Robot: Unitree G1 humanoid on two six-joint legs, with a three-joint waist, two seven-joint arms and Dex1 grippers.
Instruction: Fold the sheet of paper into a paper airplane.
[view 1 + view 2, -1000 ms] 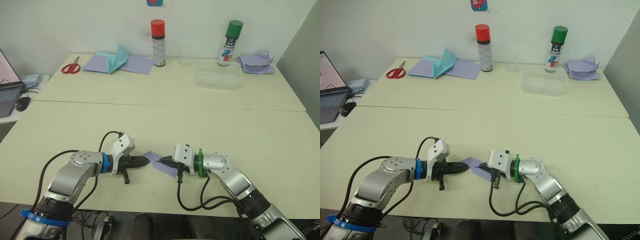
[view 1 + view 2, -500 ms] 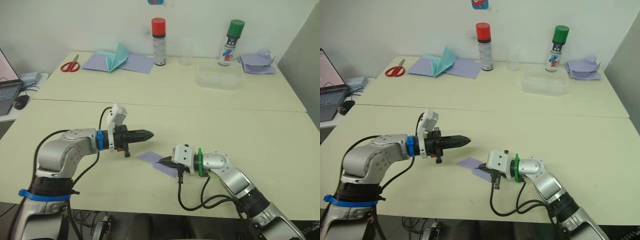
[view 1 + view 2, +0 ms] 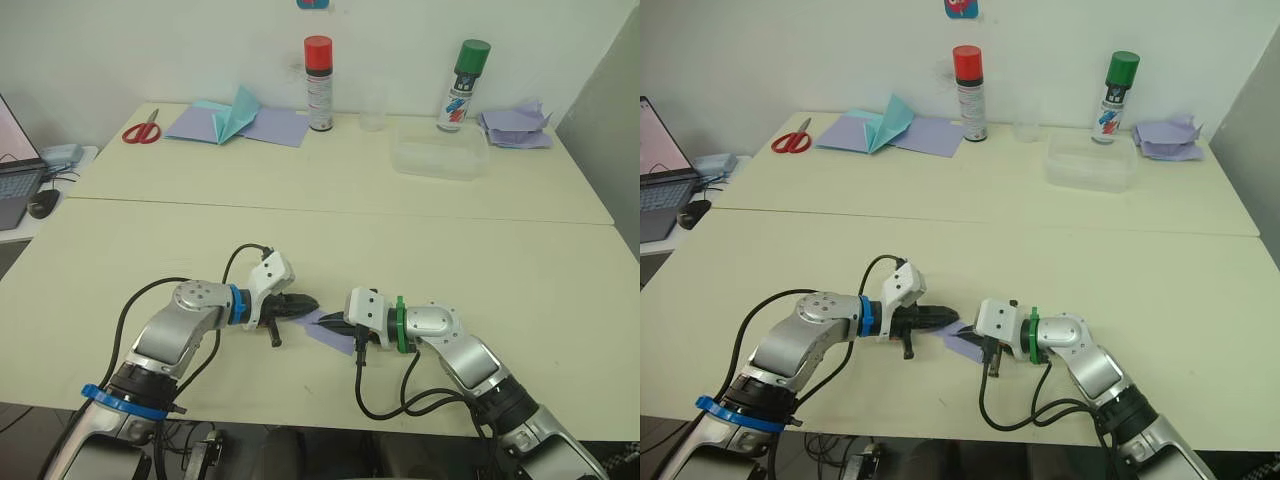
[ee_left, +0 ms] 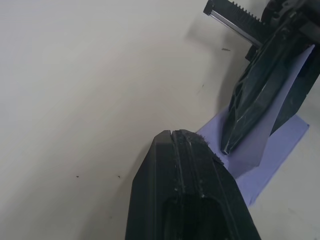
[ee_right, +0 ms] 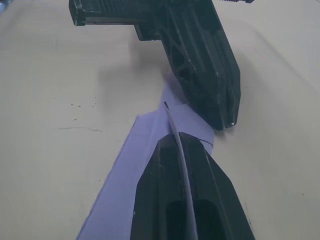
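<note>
We judge the folding only partly done: near the table's [image 3: 560, 300] front edge our right gripper [image 5: 176, 137] pinches the sheet of paper [image 3: 330, 333], seemingly still a flat-folded piece, while our left gripper [image 4: 172, 134], fingers closed on nothing, touches its edge.

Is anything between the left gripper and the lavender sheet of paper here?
Nothing visible. The left gripper sits right at the edge of the sheet of paper, which the right gripper pinches between its fingers.

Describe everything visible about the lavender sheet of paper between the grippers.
The sheet of paper is thin, pale lavender, lying mostly flat on the near table. The right gripper is shut on a raised fold of it. The left gripper, fingers closed, has its tip at the sheet's edge; contact there is unclear.
</note>
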